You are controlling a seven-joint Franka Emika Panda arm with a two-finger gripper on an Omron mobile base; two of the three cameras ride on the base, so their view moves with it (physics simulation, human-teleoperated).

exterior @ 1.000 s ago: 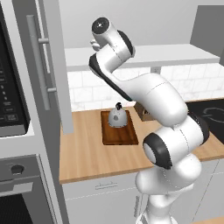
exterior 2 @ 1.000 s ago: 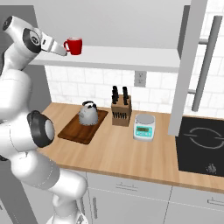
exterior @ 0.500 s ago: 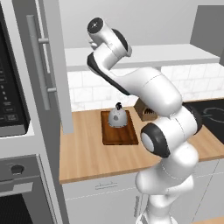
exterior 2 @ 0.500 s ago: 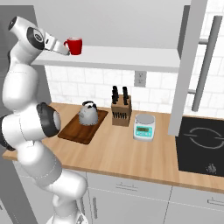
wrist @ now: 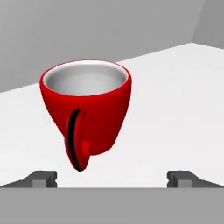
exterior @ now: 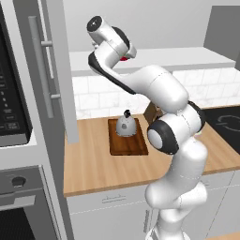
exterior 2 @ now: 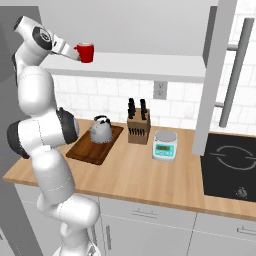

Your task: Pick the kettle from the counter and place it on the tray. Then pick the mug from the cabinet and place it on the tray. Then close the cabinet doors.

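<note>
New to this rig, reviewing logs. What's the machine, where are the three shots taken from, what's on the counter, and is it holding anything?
It is a white robot arm in a rendered kitchen. Two cameras ride behind it, left and right; the third sits on its hand. On the counter a kettle stands on the tray, beside a knife block and a scale. The pincer is open and holds nothing, raised at the cabinet shelf right before the red mug, whose handle faces it.
</note>
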